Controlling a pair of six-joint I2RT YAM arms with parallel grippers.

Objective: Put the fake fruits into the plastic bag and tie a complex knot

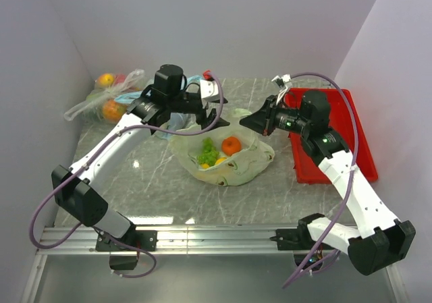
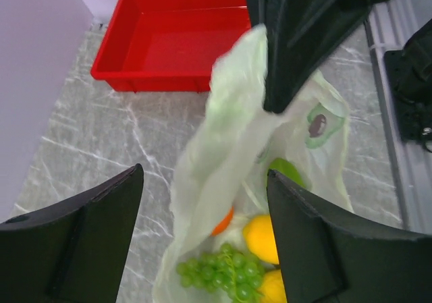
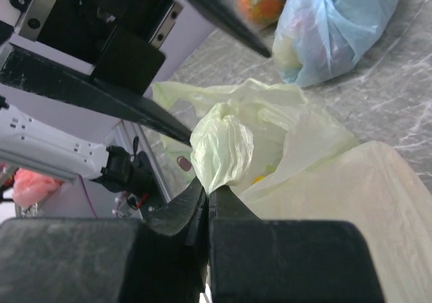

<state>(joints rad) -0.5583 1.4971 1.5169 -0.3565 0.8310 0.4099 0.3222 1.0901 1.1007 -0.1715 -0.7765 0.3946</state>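
Note:
The pale green plastic bag [image 1: 233, 168] lies open in the middle of the table. Inside it are the green grape bunch [image 1: 208, 153], the orange ball [image 1: 231, 145] and two yellow fruits [image 1: 219, 161]. The left wrist view shows the grapes [image 2: 226, 272], two yellow fruits [image 2: 262, 239] and the orange ball [image 2: 223, 223] under the film. My left gripper [image 2: 206, 242] is open, its fingers on either side of the bag's raised edge [image 2: 223, 154] without touching it. My right gripper [image 3: 208, 191] is shut on a bunched bag handle [image 3: 223, 148] and holds it up.
A red tray [image 1: 331, 134] stands at the right, under the right arm. A light blue bag [image 3: 331, 26] and a clear bag of wrapped fruits [image 1: 104, 104] lie at the back left. The walls are close on both sides.

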